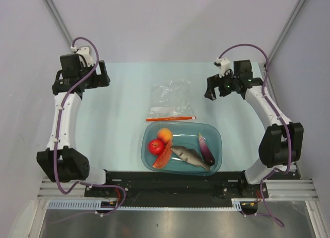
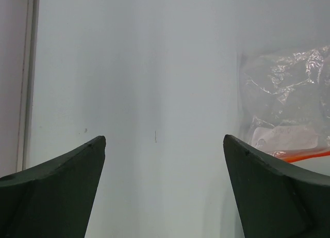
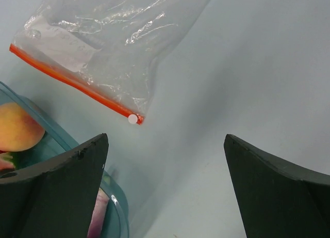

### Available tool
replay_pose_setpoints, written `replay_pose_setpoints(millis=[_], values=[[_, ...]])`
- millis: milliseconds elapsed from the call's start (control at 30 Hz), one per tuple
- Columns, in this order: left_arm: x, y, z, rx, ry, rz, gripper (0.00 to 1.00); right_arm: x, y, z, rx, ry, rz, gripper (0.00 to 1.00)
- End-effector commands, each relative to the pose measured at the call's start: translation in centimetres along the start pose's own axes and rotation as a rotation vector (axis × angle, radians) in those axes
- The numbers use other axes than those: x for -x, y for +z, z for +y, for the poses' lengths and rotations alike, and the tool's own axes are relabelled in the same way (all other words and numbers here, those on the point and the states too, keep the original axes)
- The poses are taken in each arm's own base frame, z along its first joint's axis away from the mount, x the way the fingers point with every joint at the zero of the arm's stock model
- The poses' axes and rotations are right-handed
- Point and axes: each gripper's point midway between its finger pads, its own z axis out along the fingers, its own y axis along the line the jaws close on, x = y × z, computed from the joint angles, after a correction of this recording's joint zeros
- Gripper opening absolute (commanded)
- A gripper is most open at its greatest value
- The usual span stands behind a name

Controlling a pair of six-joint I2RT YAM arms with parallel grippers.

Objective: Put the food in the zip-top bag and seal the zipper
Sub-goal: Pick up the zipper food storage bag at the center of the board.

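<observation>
- Teal tub (image 1: 216, 132) at the near edge holds all the food (image 1: 192, 157); nothing bagged yet
- Zip-top bag (image 1: 170, 97) lies flat just beyond the tub, no food inside
- Left gripper (image 2: 165, 145) and right gripper (image 3: 166, 140) hover with jaws apart, holding nothing
- Zipper (image 1: 170, 118) possibly unsealed; sealing remains

zip-top bag (image 1: 169, 96) flat — crinkled, food (image 1: 190, 156) just beside

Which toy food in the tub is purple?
The eggplant, lying at the tub's right end. The apple and wedge are red, the round fruit orange, the fish grey.
</observation>
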Motion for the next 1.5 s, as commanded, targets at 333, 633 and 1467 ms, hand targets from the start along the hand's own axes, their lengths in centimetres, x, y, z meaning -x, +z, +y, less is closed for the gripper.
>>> replay_pose_setpoints(millis=[333,633,1467], values=[[-3.0,-3.4,-2.2,-0.102,0.031,-0.109,1.0,-0.6,9.3,4.5,0.103,-0.108,0.092,1.0],[-5.9,-3.4,-5.0,-0.284,0.068,-0.03,1.0,-0.3,14.4,7.3,0.112,-0.519,0.093,1.0],[-6.2,-2.5,-5.9,-0.362,0.088,0.002,1.0,-5.5,19.2,12.2,0.438,-0.838,0.256,0.6]])
